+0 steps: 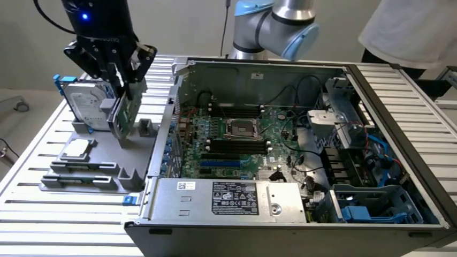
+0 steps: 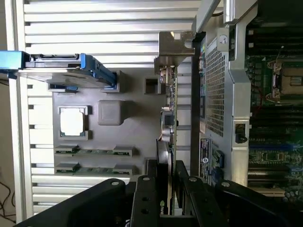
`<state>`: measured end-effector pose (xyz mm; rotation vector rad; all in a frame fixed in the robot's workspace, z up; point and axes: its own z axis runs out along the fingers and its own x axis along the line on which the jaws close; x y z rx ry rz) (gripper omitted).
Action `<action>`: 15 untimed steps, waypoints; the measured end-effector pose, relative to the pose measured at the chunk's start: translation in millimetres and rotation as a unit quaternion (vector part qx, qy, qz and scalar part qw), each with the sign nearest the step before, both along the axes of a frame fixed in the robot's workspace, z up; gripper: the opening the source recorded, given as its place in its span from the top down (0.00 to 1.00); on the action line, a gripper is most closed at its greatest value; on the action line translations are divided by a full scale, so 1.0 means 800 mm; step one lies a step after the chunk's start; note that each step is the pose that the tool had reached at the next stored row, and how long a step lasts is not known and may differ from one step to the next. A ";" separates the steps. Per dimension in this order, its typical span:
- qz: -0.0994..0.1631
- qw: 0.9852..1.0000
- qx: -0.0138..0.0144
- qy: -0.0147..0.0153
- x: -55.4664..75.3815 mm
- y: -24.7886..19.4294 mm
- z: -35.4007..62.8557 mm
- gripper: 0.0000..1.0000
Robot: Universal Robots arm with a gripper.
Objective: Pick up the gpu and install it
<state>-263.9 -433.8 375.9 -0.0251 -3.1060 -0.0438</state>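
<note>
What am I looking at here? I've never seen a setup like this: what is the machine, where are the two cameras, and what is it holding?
The machine is a single robot arm ending in a black gripper. One picture is from a camera standing off the arm, overlooking the slatted table. The other looks from the arm's wrist past the gripper. On the table sit an open computer case and, at the exterior view's left, a grey holder with a hard drive, a processor chip and memory sticks. The gripper is closed on the gpu, a thin card standing upright at the holder. A person's white top shows behind the case.
</note>
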 end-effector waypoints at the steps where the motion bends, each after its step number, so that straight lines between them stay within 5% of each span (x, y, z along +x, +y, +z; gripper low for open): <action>1: 0.000 1.000 0.000 0.000 0.004 -0.0001 0.006 0.74; 10: 0.000 1.000 0.001 0.000 0.050 -0.0056 0.056 0.74; 15: 0.000 1.000 0.002 0.000 0.078 -0.0119 0.070 0.74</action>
